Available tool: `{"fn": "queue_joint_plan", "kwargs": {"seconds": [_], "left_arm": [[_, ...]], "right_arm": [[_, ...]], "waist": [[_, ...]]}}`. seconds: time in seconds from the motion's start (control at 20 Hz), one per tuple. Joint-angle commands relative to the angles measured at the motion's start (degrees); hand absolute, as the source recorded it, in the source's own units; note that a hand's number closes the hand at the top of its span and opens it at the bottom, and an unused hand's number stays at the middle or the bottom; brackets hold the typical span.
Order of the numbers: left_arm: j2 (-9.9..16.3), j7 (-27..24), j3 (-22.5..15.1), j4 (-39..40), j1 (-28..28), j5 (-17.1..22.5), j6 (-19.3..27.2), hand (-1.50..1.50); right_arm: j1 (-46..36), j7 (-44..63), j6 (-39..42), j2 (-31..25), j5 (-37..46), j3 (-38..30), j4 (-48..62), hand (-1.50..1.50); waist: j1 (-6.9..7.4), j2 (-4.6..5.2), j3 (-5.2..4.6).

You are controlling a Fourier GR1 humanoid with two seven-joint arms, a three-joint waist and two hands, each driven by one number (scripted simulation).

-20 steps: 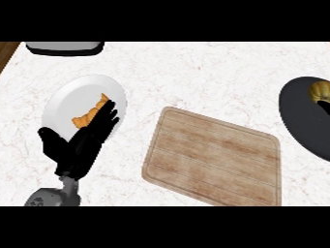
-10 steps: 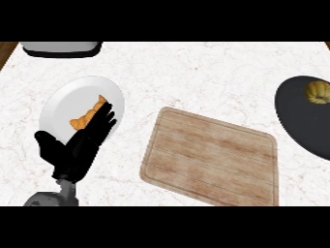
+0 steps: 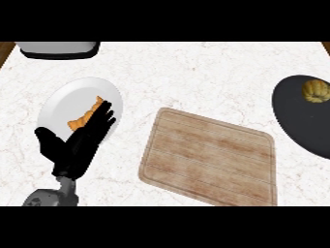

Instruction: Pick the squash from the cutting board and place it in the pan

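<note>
The yellow-brown squash point(image 3: 316, 90) lies inside the black pan point(image 3: 311, 121) at the right edge. The wooden cutting board point(image 3: 210, 156) in the middle has nothing on it. My left hand point(image 3: 76, 141) stands open at the lower left, fingers up, partly over a white plate. No right hand shows in the head view.
A white plate point(image 3: 74, 100) at the left holds an orange piece of food point(image 3: 83, 116), partly hidden by my left hand. A grey appliance point(image 3: 57, 49) sits at the counter's far left edge. Dark wood shows past the counter's far corners.
The right hand's dark fingers beside the pan have left the view. The view has shifted slightly, and the squash stays in the pan. My left hand has barely moved.
</note>
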Motion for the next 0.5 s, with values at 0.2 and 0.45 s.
{"fn": "queue_joint_plan", "kwargs": {"seconds": [0.2,0.45], "left_arm": [[-1.75,-1.9,0.76,3.01,-0.81,-2.4,-0.68,0.0],[-2.32,0.41,1.62,0.17,0.12,-2.71,-0.68,0.0]], "right_arm": [[6.85,-5.01,7.78,-1.82,-3.28,2.53,-0.99,-1.5],[9.19,-3.75,9.3,-2.71,-5.83,5.08,-3.72,-1.5]], "waist": [[-0.29,-0.15,-0.07],[-0.28,-0.23,-0.1]]}}
